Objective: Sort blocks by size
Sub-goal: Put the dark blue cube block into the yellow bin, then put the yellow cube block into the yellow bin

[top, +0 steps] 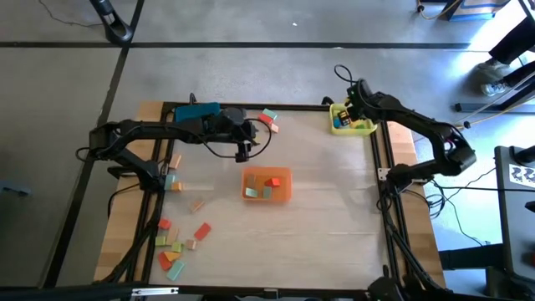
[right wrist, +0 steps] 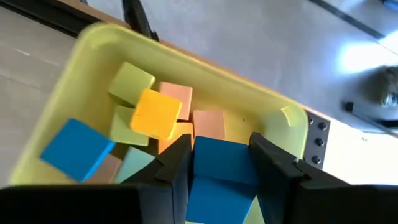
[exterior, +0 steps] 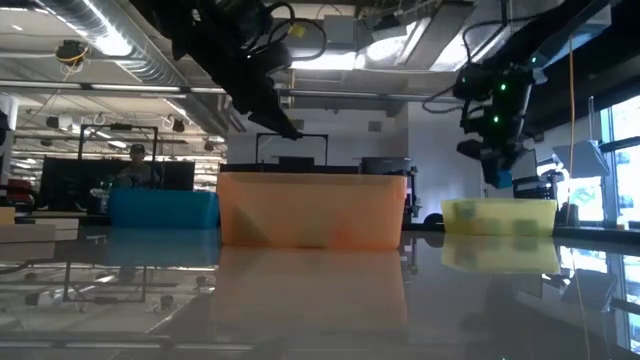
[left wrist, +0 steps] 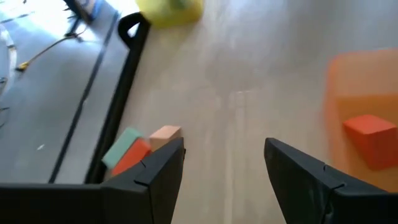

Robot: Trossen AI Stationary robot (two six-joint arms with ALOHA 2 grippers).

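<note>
Presently, the right gripper hangs over the yellow tray at the table's far right corner, its two fingers clamped on a blue block held above the tray's contents. In the right wrist view the tray holds a yellow block, a pale green block, a second blue block and tan blocks, lying close together and partly overlapping. The left gripper is poised above bare tabletop between the blue tray and the orange tray, fingers spread apart with nothing between them. Its wrist view shows a green, a red and a tan block lying together just beside one finger, near the table's far edge; the high view places this small cluster between the blue and yellow trays. The orange tray, at mid-table, contains a red block and a few pale ones. Loose blocks in red, orange, green, light blue and tan are scattered near the table's left front corner, with several more farther back along the left edge. The low view shows the three trays in a row, blue, orange, then yellow, with both arms above them.
</note>
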